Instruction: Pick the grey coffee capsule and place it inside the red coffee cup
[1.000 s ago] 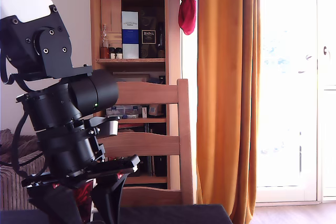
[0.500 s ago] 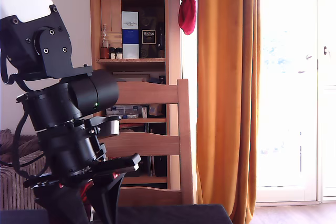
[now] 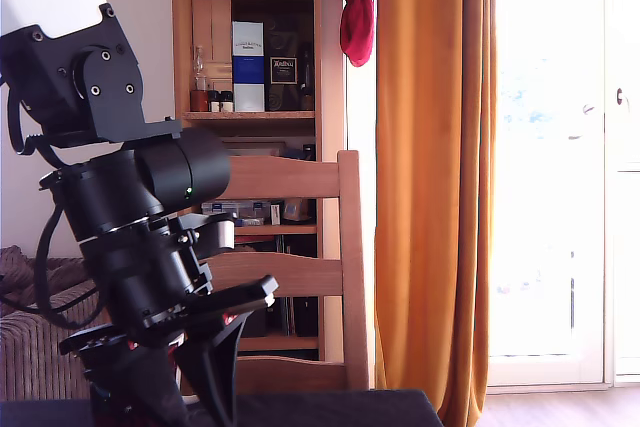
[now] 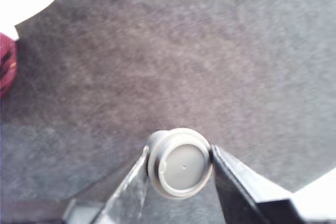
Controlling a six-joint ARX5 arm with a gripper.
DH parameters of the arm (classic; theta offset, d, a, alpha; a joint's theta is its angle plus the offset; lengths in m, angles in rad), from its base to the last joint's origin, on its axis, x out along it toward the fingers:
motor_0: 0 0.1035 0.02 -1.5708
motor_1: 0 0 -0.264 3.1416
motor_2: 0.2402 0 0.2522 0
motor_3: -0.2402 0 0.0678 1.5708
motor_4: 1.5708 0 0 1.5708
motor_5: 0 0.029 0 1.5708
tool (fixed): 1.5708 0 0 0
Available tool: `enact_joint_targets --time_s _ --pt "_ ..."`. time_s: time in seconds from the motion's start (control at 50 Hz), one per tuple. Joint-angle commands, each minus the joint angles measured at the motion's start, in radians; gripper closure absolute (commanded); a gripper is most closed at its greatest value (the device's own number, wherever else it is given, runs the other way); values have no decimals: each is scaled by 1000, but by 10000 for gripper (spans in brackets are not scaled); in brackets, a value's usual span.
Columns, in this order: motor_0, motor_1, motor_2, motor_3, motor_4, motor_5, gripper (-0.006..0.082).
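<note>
I've got the grey coffee capsule [image 4: 180, 163] pinched in the gripper [image 4: 179, 167], one finger [image 4: 131, 187] pressing each side of its body, so the pincer is clenched on the capsule. Wrist view shows it clear of the dark grey felt-like mat [image 4: 189, 51] underneath, w/ nothing else touching it.

Step in hand, as I judge it: carry over to the red coffee cup [image 4: 21, 3] & drop in. Only an arc of its white handle and a bit of red-printed wall show at the wrist view's edge, well apart from the capsule. To do this well I'd keep the grip firm, keep height above the rim during the traverse, centre the capsule over the cup's opening, then release. Contact looks narrow, on a tapered wall, so jerky moves could squirt it out.

Orientation: a flat round face w/ a tiny centre dot looks straight at the wrist cam, so the capsule's long axis runs roughly along the cam's line of sight. Can't tell for sure which end faces me.

Exterior view: the arm [image 3: 130, 247] fills that view's left, tilted down toward the table edge [image 3: 330, 409], in front of a wooden chair [image 3: 300, 277] & bookshelf [image 3: 250, 37]. Capsule & cup aren't clearly visible there.
</note>
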Motion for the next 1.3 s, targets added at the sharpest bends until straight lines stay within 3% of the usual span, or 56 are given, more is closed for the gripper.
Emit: enact_joint_targets --time_s 0.0,0.4,0.96,1.28 --pt "-3 10 43 -2 18 8 444" --pt "40 -35 214 -133 31 56 444" --pt "253 -136 218 -235 -52 130 444" --pt "283 -135 218 -266 -70 140 443"
